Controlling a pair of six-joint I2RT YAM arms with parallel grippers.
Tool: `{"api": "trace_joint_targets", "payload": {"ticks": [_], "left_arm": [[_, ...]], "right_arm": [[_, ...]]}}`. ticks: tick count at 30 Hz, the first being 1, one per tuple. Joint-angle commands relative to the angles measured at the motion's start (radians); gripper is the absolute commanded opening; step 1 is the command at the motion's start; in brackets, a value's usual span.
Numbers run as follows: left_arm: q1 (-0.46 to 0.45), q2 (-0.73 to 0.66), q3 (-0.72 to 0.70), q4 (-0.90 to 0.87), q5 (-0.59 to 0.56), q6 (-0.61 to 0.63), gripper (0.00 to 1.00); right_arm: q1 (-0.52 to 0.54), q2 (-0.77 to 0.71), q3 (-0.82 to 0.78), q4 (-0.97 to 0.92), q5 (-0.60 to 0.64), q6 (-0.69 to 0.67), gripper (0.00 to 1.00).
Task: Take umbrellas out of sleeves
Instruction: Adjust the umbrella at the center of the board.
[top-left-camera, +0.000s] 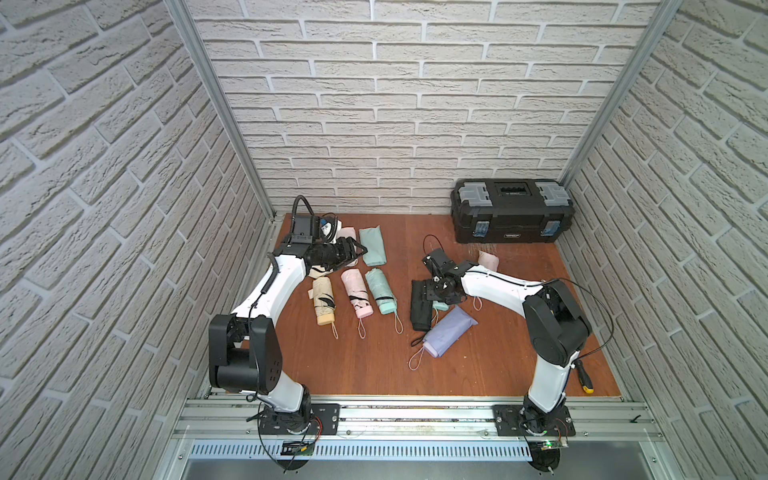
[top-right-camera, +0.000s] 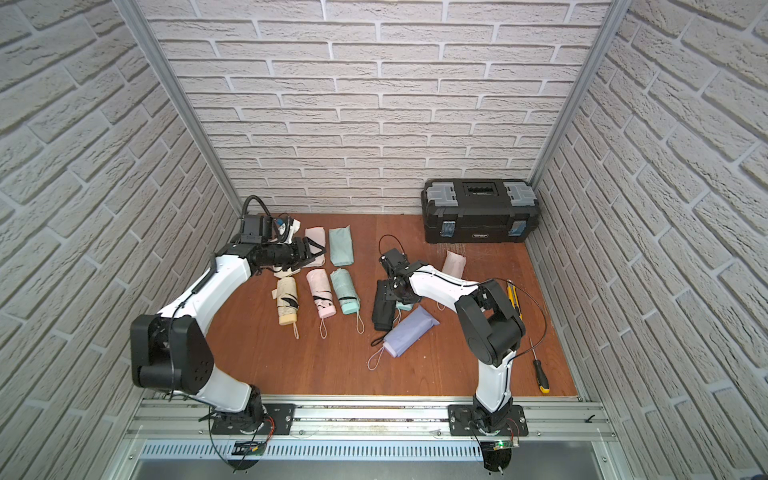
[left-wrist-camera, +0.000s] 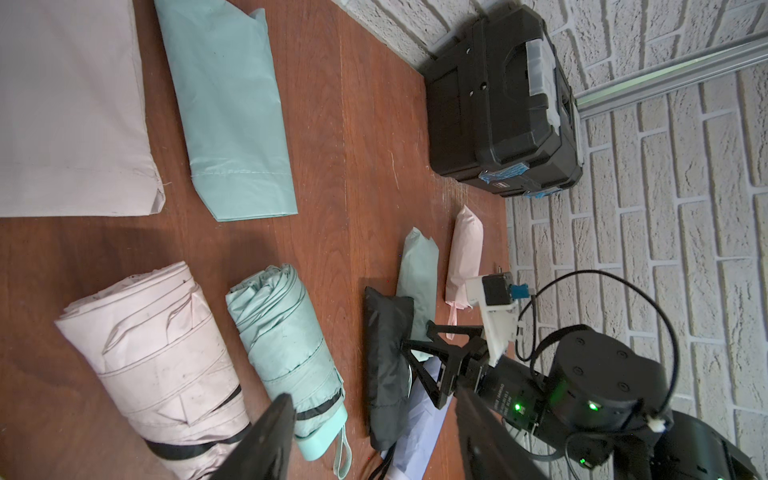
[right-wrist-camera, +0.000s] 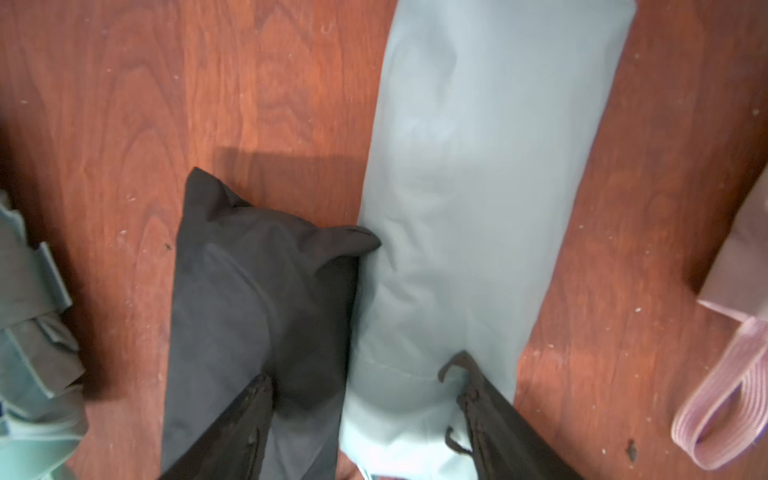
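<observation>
While the black toolbox (top-left-camera: 513, 212) stands far beyond both jaws, the black sleeved umbrella (right-wrist-camera: 257, 291) and the mint sleeved umbrella (right-wrist-camera: 478, 187) lie touching under the right gripper (right-wrist-camera: 361, 370). Its spread jaws straddle their seam and grip nothing. The left gripper (left-wrist-camera: 374, 395) hangs part open and empty by the flat pink sleeve (left-wrist-camera: 70, 104).

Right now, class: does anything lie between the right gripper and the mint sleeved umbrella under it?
Nothing covers the mint sleeved umbrella under the right gripper. The black sleeved umbrella lies against its side, below one finger.
</observation>
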Motion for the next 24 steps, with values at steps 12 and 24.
{"api": "trace_joint_targets", "payload": {"ticks": [12, 24], "left_arm": [[-0.007, -0.001, -0.008, 0.019, 0.011, 0.016, 0.64], [-0.067, 0.055, 0.033, -0.062, -0.070, 0.088, 0.64]], "right_arm": [[-0.095, -0.014, -0.054, -0.084, 0.147, 0.014, 0.68], [-0.131, -0.153, -0.108, -0.083, 0.127, -0.010, 0.68]]}}
